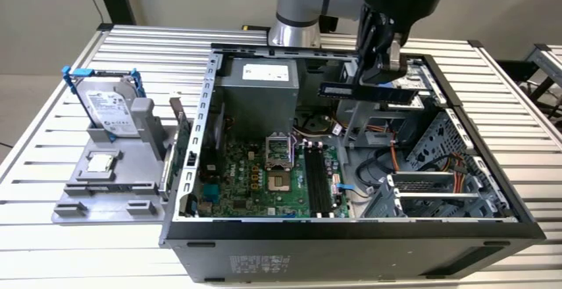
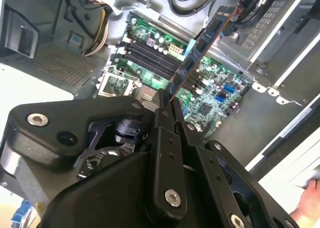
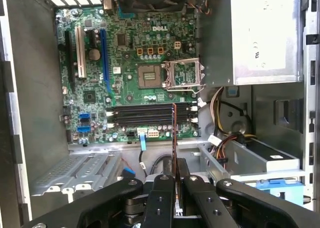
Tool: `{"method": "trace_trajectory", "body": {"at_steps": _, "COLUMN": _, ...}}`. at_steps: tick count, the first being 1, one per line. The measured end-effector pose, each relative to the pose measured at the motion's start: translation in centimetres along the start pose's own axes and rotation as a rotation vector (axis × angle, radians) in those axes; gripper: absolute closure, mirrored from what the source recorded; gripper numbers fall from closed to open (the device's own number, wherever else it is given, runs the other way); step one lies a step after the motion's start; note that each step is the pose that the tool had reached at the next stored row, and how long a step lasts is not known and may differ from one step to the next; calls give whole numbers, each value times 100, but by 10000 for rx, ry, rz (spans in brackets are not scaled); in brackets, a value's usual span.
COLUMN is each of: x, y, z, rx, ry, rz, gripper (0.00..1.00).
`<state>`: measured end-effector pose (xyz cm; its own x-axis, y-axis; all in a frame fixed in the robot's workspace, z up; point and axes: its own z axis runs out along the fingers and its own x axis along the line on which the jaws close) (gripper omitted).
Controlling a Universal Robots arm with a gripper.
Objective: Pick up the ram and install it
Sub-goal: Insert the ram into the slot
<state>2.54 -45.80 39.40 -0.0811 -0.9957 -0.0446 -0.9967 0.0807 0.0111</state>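
Observation:
My gripper (image 1: 383,81) is shut on the ram (image 1: 364,91), a long dark stick held level above the back of the open computer case (image 1: 351,226). In the first wrist view the ram (image 2: 200,48) (image 3: 174,133) shows edge-on, sticking out from between the black fingers (image 2: 165,138) (image 3: 159,198). Below it lies the green motherboard (image 3: 125,78) with its row of black memory slots (image 3: 150,115) (image 1: 318,183) (image 2: 150,53). The ram hangs well above the slots and touches nothing else.
A silver power supply (image 1: 259,81) sits at the case's back, and a metal drive cage (image 1: 439,190) with cables on the exterior view's right. The open processor socket (image 1: 276,151) lies beside the slots. Outside the case, a grey stand (image 1: 114,183) holds a blue-framed hard drive (image 1: 110,108) and a small square chip (image 1: 101,162).

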Motion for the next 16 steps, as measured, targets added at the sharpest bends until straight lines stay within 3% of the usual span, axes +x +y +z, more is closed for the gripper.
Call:
{"method": "trace_trajectory", "body": {"at_steps": 11, "x": -154, "y": 12, "z": 7, "rx": 0, "ry": 1, "rz": 0, "gripper": 100}}
{"method": "trace_trajectory", "body": {"at_steps": 16, "x": -169, "y": 14, "z": 8, "rx": 0, "ry": -1, "rz": 0, "gripper": 100}}
